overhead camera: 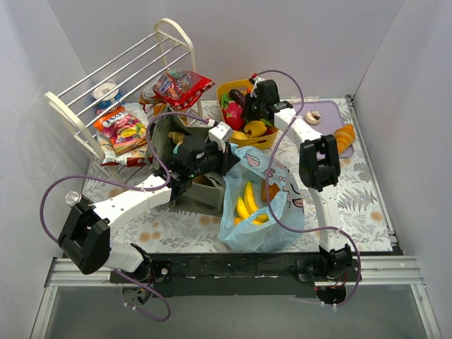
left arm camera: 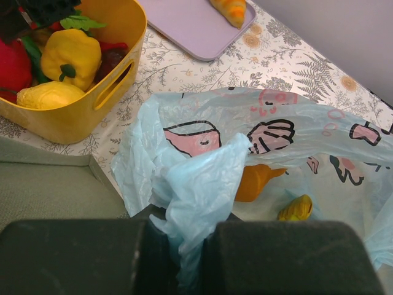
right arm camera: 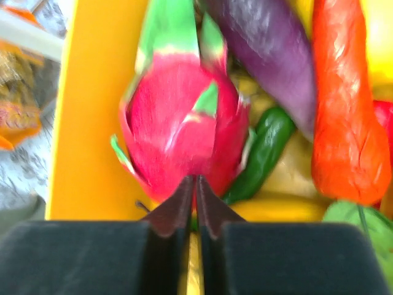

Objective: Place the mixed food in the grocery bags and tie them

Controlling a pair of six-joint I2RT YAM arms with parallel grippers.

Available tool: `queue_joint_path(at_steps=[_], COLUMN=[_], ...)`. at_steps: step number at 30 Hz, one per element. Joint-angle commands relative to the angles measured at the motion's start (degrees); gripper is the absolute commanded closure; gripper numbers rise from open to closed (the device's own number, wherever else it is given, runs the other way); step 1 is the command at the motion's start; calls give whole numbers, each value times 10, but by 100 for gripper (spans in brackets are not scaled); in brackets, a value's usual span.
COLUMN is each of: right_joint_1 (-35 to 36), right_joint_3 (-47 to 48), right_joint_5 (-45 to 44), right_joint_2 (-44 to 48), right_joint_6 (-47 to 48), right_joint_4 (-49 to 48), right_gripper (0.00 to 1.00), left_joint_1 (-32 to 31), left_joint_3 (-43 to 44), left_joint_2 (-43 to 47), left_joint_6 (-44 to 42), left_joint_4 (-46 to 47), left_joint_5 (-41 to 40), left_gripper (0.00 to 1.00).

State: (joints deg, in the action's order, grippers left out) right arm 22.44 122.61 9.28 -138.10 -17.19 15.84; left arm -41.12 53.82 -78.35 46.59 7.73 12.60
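Observation:
The light-blue cartoon-print bag point(overhead camera: 272, 212) lies open at the table's front middle with yellow bananas point(overhead camera: 247, 201) inside. My left gripper point(overhead camera: 227, 157) is shut on a bunched edge of that bag point(left arm camera: 202, 178), seen between its jaws point(left arm camera: 196, 228). An orange toy point(left arm camera: 255, 182) and a small yellow toy point(left arm camera: 296, 209) show through the plastic. The olive-green tote point(overhead camera: 169, 134) stands left of the bag, under my left arm. My right gripper point(overhead camera: 248, 106) is over the yellow tub point(overhead camera: 267, 140), jaws shut point(right arm camera: 195, 183), tips against a pink dragon fruit point(right arm camera: 184, 117). A purple eggplant point(right arm camera: 264, 55) lies beside it.
A white wire rack point(overhead camera: 106, 85) at the back left holds snack packets point(overhead camera: 123, 127). A lilac tray point(overhead camera: 325, 113) and a croissant point(overhead camera: 345, 138) lie at the back right. The tub also holds an orange-red vegetable point(right arm camera: 344, 110), a green chili point(right arm camera: 264, 153) and a yellow pepper point(left arm camera: 70, 55).

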Motion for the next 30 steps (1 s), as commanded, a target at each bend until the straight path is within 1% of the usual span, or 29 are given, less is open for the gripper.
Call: queue_joint_path(at_steps=[1,2,5,10,11,12,14,15,16,18,22,25,30], right_joint_1=[5,3,-3,-10,-9,-10,-9,-9,-9,-9,-8,-6,-6], right_joint_3=[-65,-75,-79,-83,-91,-101,-135,-145,-155,-158,-157,-158,-162], right_joint_5=[-17,-20,-41,-87,-83,-62,-44,-24,-22,-19,-15,-20,-41], right_joint_2=[69,93,118,154,171,179,203,208,209,205,179,157,129], right_joint_6=[10,12,24,50,55,61,77,82,87,103,118,124,132], right_joint_4=[-9,-12,-4,51,54,54,54,53,57,78,107,121,127], right_gripper=[91,91,92,91,87,74,54,40,35,30,27,22,20], left_joint_1=[-4,-4,-4,-4,-4,-4,-4,-4,-4,-4,-5,-6,-7], left_joint_3=[6,6,7,5,6,6,6,6,5,7,5,5,5], left_joint_2=[10,9,11,14,14,14,13,13,12,9,5,4,2], left_joint_6=[-10,-10,-9,-10,-9,-9,-8,-7,-7,-4,-1,-1,0], left_joint_4=[-10,-9,-9,-8,-8,-8,-7,-7,-7,-7,-5,-4,-5], left_joint_5=[-9,-7,-4,-6,-5,-3,-3,0,0,2,9,7,6], left_gripper=[100,100,100,100,100,100,100,100,100,100,100,100,100])
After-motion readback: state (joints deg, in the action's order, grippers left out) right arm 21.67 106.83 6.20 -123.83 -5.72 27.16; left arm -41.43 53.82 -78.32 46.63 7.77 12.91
